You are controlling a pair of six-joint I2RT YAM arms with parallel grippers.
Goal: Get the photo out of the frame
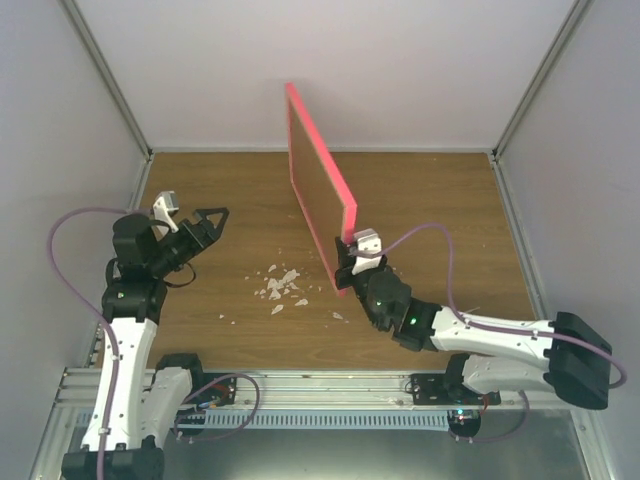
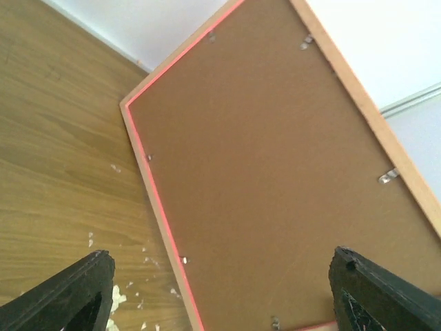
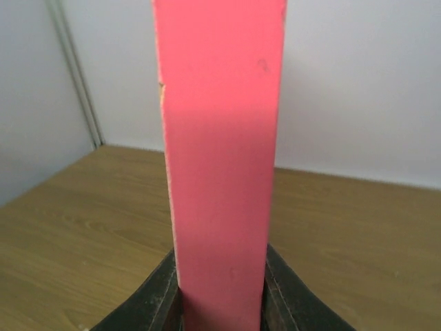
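At centre left my left gripper point(image 1: 205, 231) hangs with its fingers wide apart, facing the frame's point(image 1: 318, 178) brown back. The frame stands on edge mid-picture, and the photo is hidden inside. My right gripper point(image 1: 347, 266) clamps its near side. I'd grip firmly there and pry the metal tabs point(image 2: 388, 176) gently.

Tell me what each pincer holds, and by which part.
The right pincer clamps the frame by its near end, across the thin pink edge; the frame stands on edge. The left pincer is open, holding nothing.
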